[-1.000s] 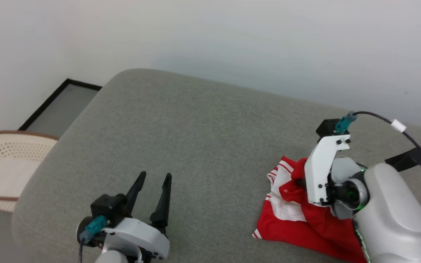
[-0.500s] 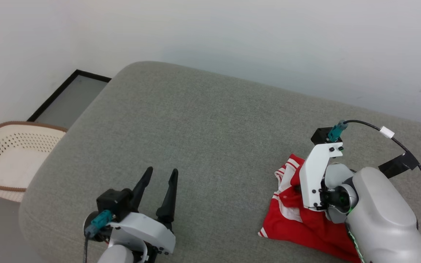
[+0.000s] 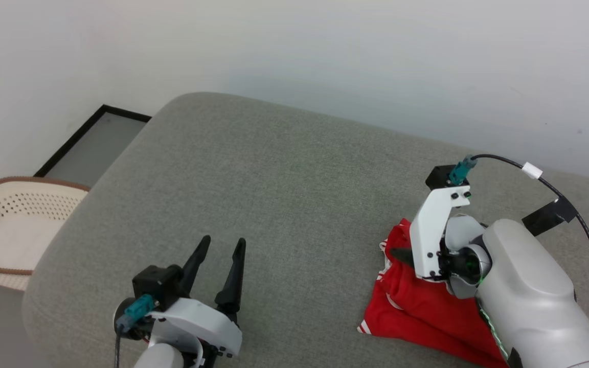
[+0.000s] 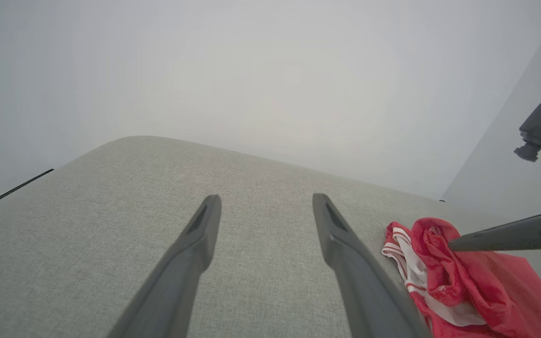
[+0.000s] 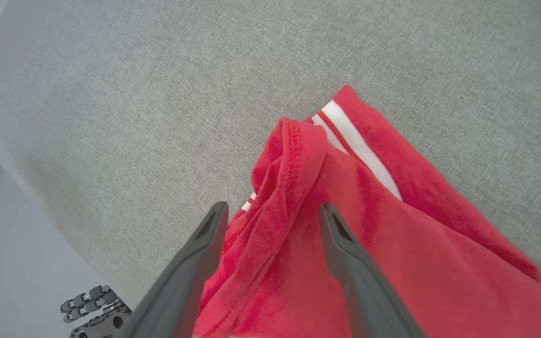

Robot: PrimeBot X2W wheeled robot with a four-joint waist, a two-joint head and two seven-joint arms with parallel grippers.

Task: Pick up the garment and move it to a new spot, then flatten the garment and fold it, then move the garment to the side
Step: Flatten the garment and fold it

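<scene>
The garment [image 3: 417, 306], red with white stripe trim, lies bunched on the grey cushion [image 3: 274, 194] at the right. My right gripper [image 3: 402, 254] hangs over its left end, pointing down and left. In the right wrist view the right gripper [image 5: 273, 209] is open, its two fingers standing on either side of a raised red fold of the garment [image 5: 392, 244] without pinching it. My left gripper [image 3: 223, 242] is open and empty over bare cushion at the lower left. The left wrist view shows the left gripper [image 4: 266, 199], with the garment [image 4: 463, 281] to its right.
A cream perforated basket [image 3: 3, 225] stands on the floor beyond the cushion's left edge, beside a dark-framed panel [image 3: 90, 143]. A pale wall runs behind the cushion. A black cable [image 3: 555, 189] loops over my right wrist. Bare cushion stretches between the two grippers.
My right gripper was shut on the garment's raised fold and has opened; the fold has dropped lower. The head camera has shifted a little. The left gripper is unchanged.
</scene>
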